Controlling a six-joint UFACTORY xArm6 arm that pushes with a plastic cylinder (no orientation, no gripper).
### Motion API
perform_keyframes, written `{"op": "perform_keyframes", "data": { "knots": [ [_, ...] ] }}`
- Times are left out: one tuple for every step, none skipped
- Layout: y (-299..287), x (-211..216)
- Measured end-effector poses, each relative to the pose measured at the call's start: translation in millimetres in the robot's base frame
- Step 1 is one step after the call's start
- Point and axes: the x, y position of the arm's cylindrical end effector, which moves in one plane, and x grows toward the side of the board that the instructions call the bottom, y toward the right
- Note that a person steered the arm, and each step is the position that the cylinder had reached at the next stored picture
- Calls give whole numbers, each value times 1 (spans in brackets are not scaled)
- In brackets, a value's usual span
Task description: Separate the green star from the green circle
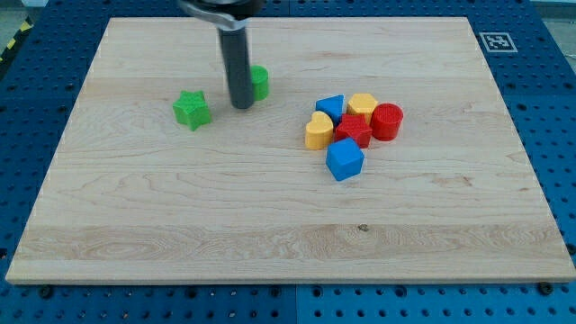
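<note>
A green star lies on the wooden board at the view's upper left. A green circle lies to its right, partly hidden behind the rod. My tip rests on the board between the two, touching or almost touching the circle's left side and about a block's width to the right of the star.
A tight cluster sits right of centre: a blue triangle-like block, a yellow block, a red cylinder, a red star, a yellow heart and a blue block. A marker tag lies off the board's top right corner.
</note>
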Motion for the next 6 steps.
{"op": "perform_keyframes", "data": {
  "knots": [
    [17, -5],
    [17, -5],
    [17, -21],
    [17, -30],
    [17, -30],
    [17, -30]
  ]
}}
